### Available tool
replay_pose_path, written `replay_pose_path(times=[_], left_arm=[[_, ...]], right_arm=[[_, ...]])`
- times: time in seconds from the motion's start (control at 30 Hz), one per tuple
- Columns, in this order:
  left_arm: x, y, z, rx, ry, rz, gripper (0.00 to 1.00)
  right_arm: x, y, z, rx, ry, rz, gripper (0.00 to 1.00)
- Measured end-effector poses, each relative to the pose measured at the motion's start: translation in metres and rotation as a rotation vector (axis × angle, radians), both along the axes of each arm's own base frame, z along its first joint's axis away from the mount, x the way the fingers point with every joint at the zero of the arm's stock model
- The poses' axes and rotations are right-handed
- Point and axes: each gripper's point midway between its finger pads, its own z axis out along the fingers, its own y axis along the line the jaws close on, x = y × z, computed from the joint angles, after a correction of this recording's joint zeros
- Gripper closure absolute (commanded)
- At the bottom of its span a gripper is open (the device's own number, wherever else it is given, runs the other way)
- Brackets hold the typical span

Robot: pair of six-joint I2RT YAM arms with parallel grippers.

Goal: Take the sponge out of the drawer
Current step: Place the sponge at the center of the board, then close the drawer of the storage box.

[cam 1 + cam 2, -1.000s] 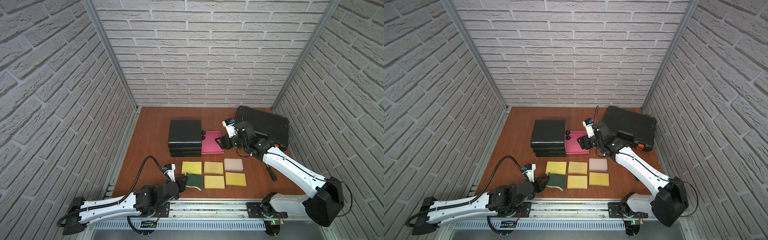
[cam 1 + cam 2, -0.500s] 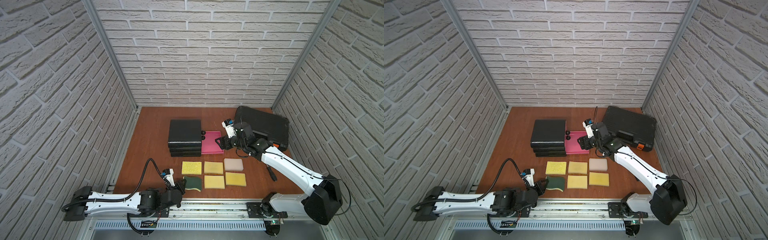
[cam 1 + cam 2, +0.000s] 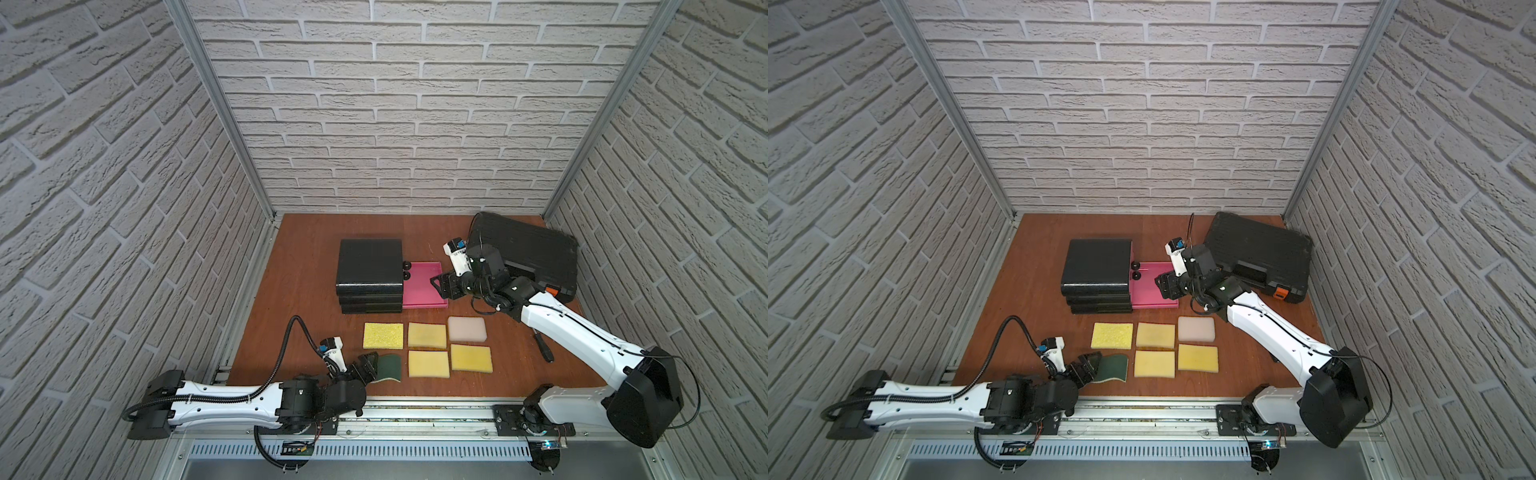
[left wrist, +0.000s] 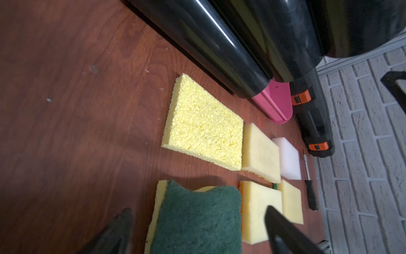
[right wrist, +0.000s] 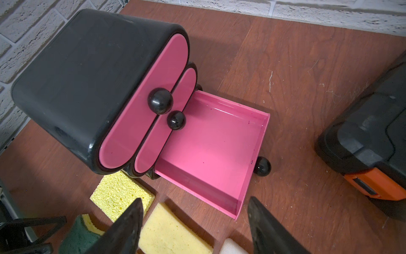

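Lying loose on the tabletop, sponge sits inside the wide-open left gripper; right gripper is open, empty too.

Drawer unit on the counter: its bottom drawer juts right, case beyond (six sponges in two rows in front).

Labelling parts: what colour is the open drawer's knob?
Glossy black knob, clearest in the right wrist view.
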Motion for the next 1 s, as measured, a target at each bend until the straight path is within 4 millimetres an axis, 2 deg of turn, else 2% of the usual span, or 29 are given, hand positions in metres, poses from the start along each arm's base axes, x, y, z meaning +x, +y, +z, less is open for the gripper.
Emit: replay_pose_path(times=[0.1,0.2,0.33,0.4,0.47,0.57,0.7,0.8,0.9,1.0], left_arm=[[0.001,0.003,0.008,0.019,-0.016,-0.001,0.02],[0.005,0.005,0.034,0.053,-0.059,-0.015,0.02],[0.02,0.012,0.103,0.091,-0.152,-0.012,0.02],[0.034,0.023,0.136,0.132,-0.203,0.017,0.02],[0.046,0.036,0.16,0.19,-0.241,0.05,0.02],[0.068,0.057,0.178,0.311,-0.261,0.102,0.02],[0.104,0.086,0.172,0.402,-0.192,0.181,0.02],[0.131,0.103,0.158,0.357,-0.129,0.221,0.02],[0.155,0.108,0.14,0.281,-0.08,0.211,0.02],[0.173,0.098,0.123,0.231,-0.036,0.15,0.02]], right_arm=[[0.003,-0.008,-0.002,-0.017,0.004,-0.041,0.25],[0.01,-0.027,-0.014,-0.042,0.044,-0.121,0.24],[0.028,-0.072,-0.052,-0.068,0.17,-0.294,0.24],[0.034,-0.093,-0.072,-0.073,0.231,-0.366,0.24],[0.034,-0.104,-0.085,-0.073,0.27,-0.405,0.24],[0.03,-0.102,-0.093,-0.054,0.306,-0.405,0.24],[0.031,-0.098,-0.098,-0.033,0.326,-0.407,0.25],[0.031,-0.099,-0.116,-0.062,0.366,-0.419,0.26],[0.029,-0.102,-0.14,-0.1,0.424,-0.434,0.27],[0.026,-0.102,-0.161,-0.122,0.473,-0.433,0.3]])
